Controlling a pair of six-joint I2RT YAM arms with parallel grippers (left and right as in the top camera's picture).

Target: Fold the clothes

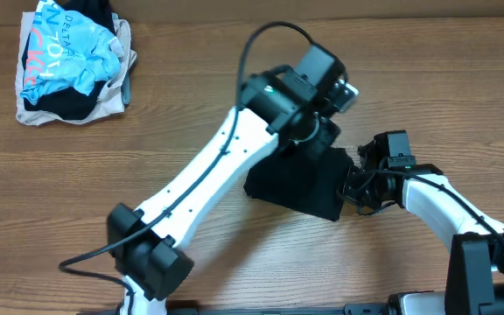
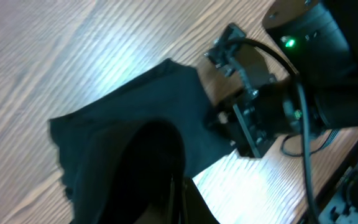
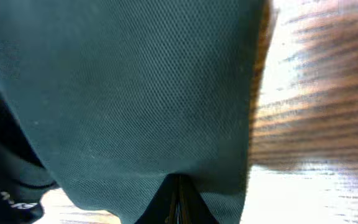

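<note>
My right gripper (image 3: 179,202) is pinched together on the right edge of the black garment (image 3: 135,93); a small white print (image 3: 8,200) shows beside it, too blurred to read; my left gripper (image 2: 174,198) is closed too, with a hump of that cloth rising into it; the garment lies folded in the middle of the table (image 1: 59,175); far left, a light-blue top (image 1: 68,57) reads DELTA in dark letters, its pink lettering unclear, over a beige garment (image 1: 112,107).

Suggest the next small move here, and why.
Probably a release, both sides together. The left end effector and right end effector each look pinched shut on the black garment, which lies bunched on the table between them; letting go should leave the fabric lying folded.
</note>
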